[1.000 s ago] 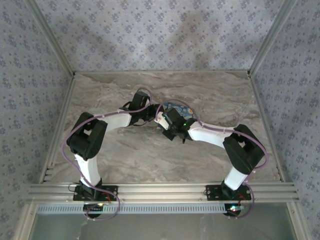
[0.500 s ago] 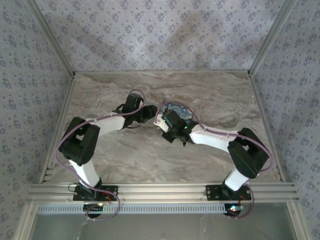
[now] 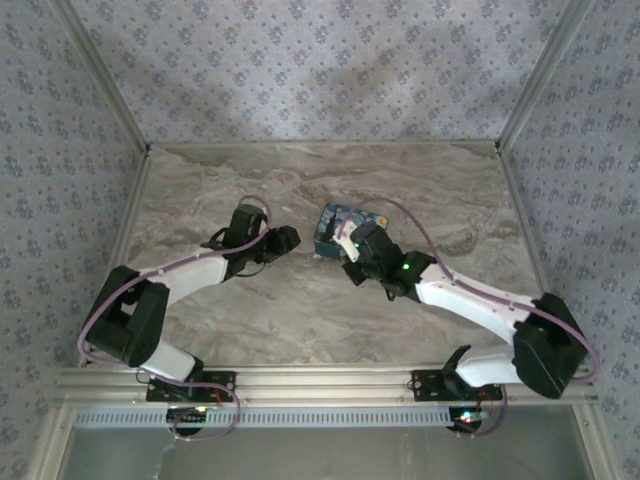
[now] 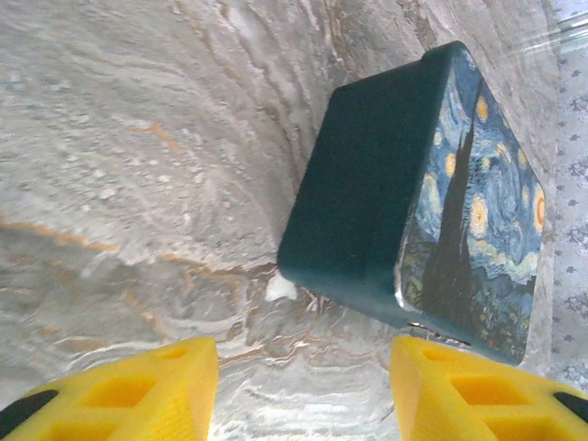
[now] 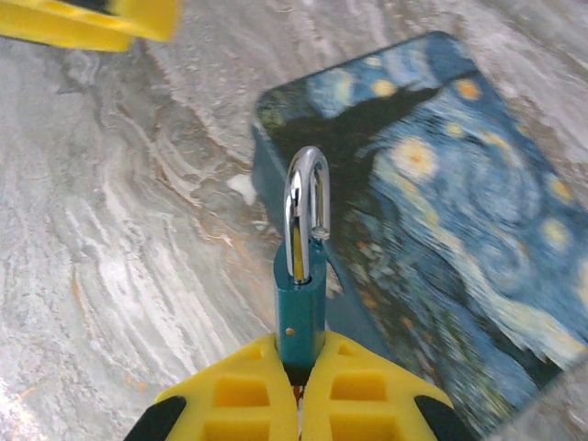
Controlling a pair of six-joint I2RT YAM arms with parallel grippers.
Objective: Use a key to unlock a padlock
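Marbled grey-tan surface (image 3: 300,320) is lying under soft, even light. Three walls are closing it in: back wall (image 3: 320,70), left wall (image 3: 50,200), right wall (image 3: 600,200), all wearing pale blue-grey paper with small repeating floral motifs. Aluminium posts (image 3: 100,75) are running up the corners; a slotted rail (image 3: 320,382) is crossing the near edge.

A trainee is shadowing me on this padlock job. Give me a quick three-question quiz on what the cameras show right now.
1. True or false: the left hand is shut on the painted box.
2. Which hand holds the padlock? A the left hand; B the right hand; C neither.
3. What does the painted box rest on?

Key
1. False: the left hand is open.
2. B: it grips the key in the blue body, with the shackle pointing away from it.
3. The marble table.
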